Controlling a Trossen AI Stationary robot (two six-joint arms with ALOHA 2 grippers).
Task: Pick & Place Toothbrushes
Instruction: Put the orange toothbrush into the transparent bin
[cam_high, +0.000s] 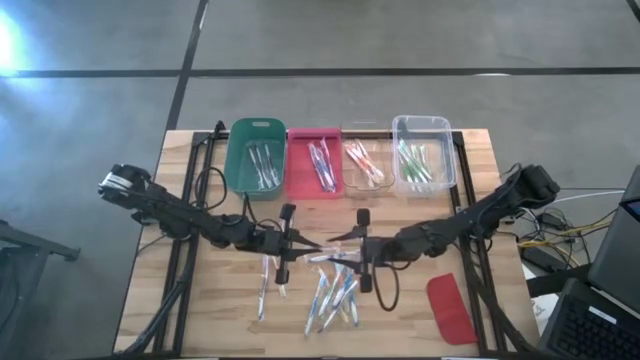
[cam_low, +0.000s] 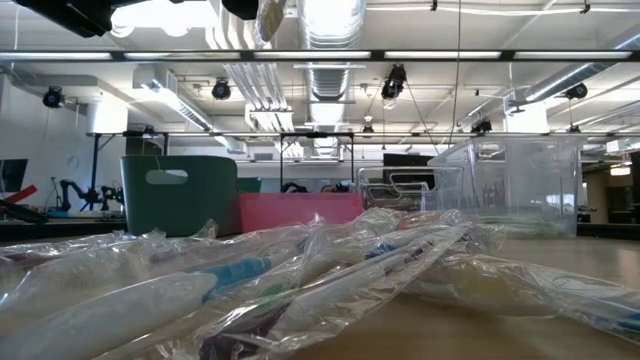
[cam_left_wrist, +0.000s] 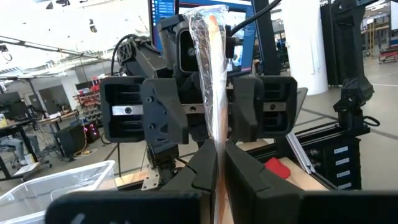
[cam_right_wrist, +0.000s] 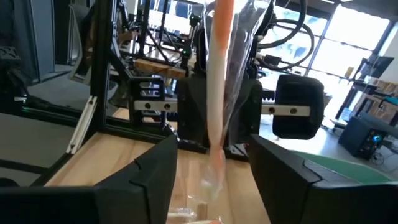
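Handover above the counter (cam_high: 200, 310). Left hand (cam_left_wrist: 219, 168) clenches a wrapped orange toothbrush (cam_left_wrist: 211, 74); right hand (cam_right_wrist: 211, 180) stands released around its far end. Right hand should close on it, then left lets go and right carries it to the orange-brush bin (cam_high: 364, 166).

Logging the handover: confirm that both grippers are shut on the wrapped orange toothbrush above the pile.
Not quite. Only the left gripper is shut on the toothbrush. The right wrist view shows the right gripper open, its fingers standing clear either side of it. The rest holds: it hangs between both arms above the pile.
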